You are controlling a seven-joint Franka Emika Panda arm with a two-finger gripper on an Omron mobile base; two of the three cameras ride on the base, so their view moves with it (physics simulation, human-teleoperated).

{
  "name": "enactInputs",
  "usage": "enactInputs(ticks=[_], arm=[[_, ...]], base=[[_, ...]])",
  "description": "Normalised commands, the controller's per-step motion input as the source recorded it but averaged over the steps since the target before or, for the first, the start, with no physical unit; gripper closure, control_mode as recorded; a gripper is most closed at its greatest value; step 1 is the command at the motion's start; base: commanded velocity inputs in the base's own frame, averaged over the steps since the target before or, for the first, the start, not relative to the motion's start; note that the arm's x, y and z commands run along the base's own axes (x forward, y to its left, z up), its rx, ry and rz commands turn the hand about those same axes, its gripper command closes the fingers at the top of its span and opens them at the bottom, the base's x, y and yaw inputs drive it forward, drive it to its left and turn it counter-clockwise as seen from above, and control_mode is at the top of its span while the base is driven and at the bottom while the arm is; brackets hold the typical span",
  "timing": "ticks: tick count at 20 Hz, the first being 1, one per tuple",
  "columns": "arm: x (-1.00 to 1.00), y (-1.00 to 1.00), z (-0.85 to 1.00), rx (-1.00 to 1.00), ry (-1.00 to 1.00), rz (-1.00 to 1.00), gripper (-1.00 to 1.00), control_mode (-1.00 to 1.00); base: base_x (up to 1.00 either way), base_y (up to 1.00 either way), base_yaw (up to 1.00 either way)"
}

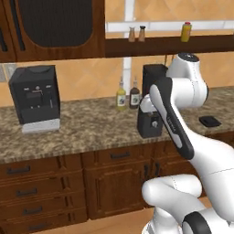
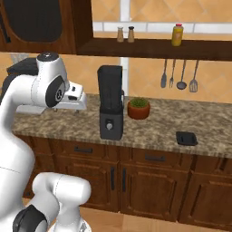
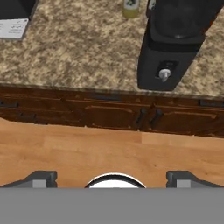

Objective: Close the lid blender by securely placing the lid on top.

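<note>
Setting: simulated kitchen; speckled granite tabletop (image 2: 149, 124) over dark wooden cabinets (image 2: 149, 181), tan tiled wall behind, wooden floor (image 3: 109, 151) below.

Jaws (image 3: 112, 179): spread wide and released, nothing between them; the two dark fingertips (image 3: 41, 178) rise well apart at the bottom of the hand view, with floor and cabinet fronts beyond them.

Blender (image 2: 111, 103): ahead of the jaws and off to their right side in the hand view, well apart from them. Upright near the front edge of the tabletop; tall dark squarish jar on a boxy black base, small silver knob (image 3: 164, 74) on the front face. In the left base view the white arm partly covers it.

Lid (image 2: 186, 138): small flat black square piece lying on the tabletop, well to the right of the blender and apart from it, far from the jaws.

Potted plant (image 2: 138, 108): green leaves in a terracotta pot, just behind and right of the blender.

Two bottles (image 1: 127, 95): one yellowish, one dark, against the wall beyond the blender, to its left.

Coffee machine (image 1: 35, 98): wider black unit with silver tray, far to the left of the jaws on the same tabletop.

Shelf (image 2: 154, 46): above the tabletop; two shakers (image 2: 125, 34) and a yellow bottle (image 2: 177, 35).

Hanging utensils (image 2: 179, 74): four on the wall, upper right.
</note>
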Motion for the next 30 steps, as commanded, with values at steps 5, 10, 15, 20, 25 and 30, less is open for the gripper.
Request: enactInputs(ticks=[5, 10, 15, 20, 25, 30], arm=[[0.00, 0.00, 0.00, 0.00, 0.00, 0.00, -1.00, 1.00], [0.00, 0.00, 0.00, 0.00, 0.00, 0.00, -1.00, 1.00], [0.00, 0.00, 0.00, 0.00, 0.00, 0.00, -1.00, 1.00], [0.00, 0.00, 0.00, 0.00, 0.00, 0.00, -1.00, 1.00], [0.00, 0.00, 0.00, 0.00, 0.00, 0.00, -1.00, 1.00], [0.00, 0.00, 0.00, 0.00, 0.00, 0.00, -1.00, 1.00]], base=[[0.23, -0.61, -0.10], [0.31, -0.53, -0.02], [0.47, -0.46, 0.00], [0.56, -0.44, 0.00], [0.60, -0.40, 0.00], [0.73, -0.21, 0.00]])
